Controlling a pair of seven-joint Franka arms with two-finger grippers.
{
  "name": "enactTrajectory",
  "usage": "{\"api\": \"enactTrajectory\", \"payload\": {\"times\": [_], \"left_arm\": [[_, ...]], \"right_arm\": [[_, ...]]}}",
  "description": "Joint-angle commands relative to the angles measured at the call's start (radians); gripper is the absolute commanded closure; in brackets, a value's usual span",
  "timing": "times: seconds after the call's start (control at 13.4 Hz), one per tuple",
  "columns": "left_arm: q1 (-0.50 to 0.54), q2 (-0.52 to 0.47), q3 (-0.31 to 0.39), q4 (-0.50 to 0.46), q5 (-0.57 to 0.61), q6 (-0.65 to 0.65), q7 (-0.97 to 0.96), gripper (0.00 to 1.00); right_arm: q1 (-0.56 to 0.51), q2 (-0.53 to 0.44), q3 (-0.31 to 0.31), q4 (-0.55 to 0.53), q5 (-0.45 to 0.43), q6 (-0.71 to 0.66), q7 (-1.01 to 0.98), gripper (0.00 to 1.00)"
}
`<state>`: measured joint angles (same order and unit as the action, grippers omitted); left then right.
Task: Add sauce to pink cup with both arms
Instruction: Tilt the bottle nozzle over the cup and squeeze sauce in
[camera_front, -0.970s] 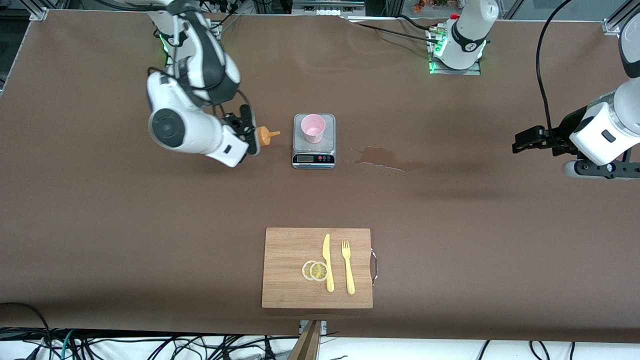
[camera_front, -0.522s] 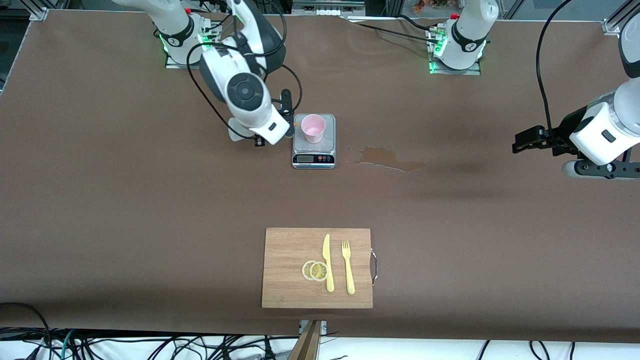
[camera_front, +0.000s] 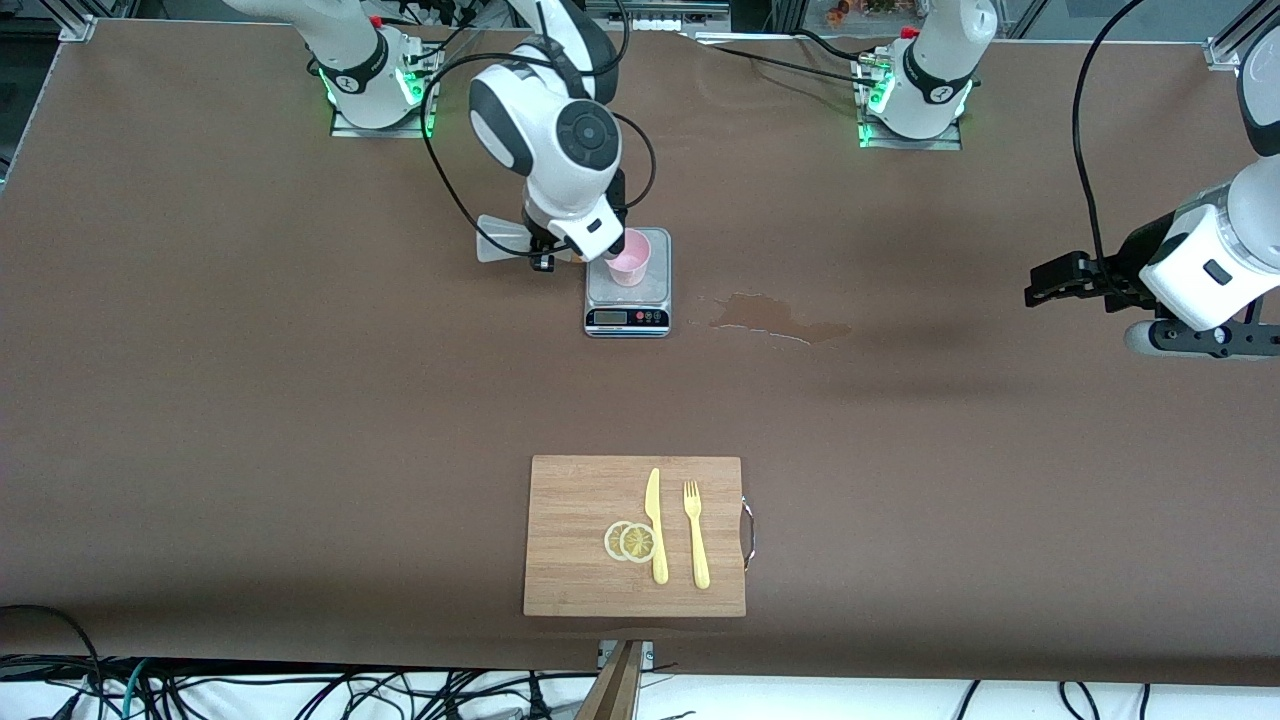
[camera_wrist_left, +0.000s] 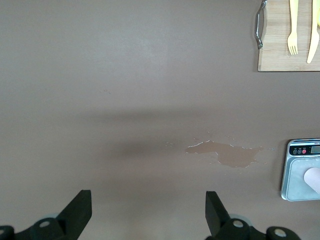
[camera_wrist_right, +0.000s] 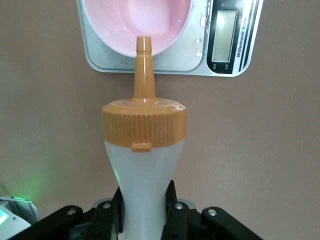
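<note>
The pink cup (camera_front: 630, 262) stands on a small kitchen scale (camera_front: 627, 300). My right gripper (camera_front: 548, 255) is shut on the sauce bottle (camera_front: 500, 240) and holds it tipped on its side beside the scale. In the right wrist view the fingers (camera_wrist_right: 172, 207) clamp the whitish body (camera_wrist_right: 145, 170), and the orange nozzle (camera_wrist_right: 143, 50) points over the cup's rim (camera_wrist_right: 135, 20). My left gripper (camera_front: 1040, 283) is open and empty, and waits over bare table at the left arm's end; it also shows in the left wrist view (camera_wrist_left: 147, 215).
A wooden cutting board (camera_front: 570, 500) with a yellow knife (camera_front: 655, 525), a fork (camera_front: 696, 535) and lemon slices (camera_front: 630, 541) lies nearer the front camera. A wet spill (camera_front: 780, 318) lies beside the scale, toward the left arm's end.
My right arm has swung the bottle a short way to the cup, so the nozzle now reaches its rim. The left arm has not moved.
</note>
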<state>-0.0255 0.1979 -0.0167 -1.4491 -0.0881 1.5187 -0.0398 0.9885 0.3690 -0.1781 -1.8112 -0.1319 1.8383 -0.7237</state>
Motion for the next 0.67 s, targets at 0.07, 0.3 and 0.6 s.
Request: {"api": "enactTrajectory", "payload": {"times": [0.07,0.3,0.6], "left_arm": [[0.009,0.012,-0.006,0.024,0.011,-0.015,-0.005,0.0],[0.012,0.012,-0.005,0.024,0.01,-0.015,-0.005,0.0],[0.012,0.012,-0.005,0.024,0.008,-0.015,-0.005,0.0]], "right_arm": [[0.084,-0.001,-0.009,-0.002,-0.124,-0.031,0.159,0.86],[0.116,-0.001,-0.009,0.01,-0.16,-0.071,0.219,0.86],[0.116,-0.007,-0.012,0.015,-0.161,-0.083,0.221,0.86]]}}
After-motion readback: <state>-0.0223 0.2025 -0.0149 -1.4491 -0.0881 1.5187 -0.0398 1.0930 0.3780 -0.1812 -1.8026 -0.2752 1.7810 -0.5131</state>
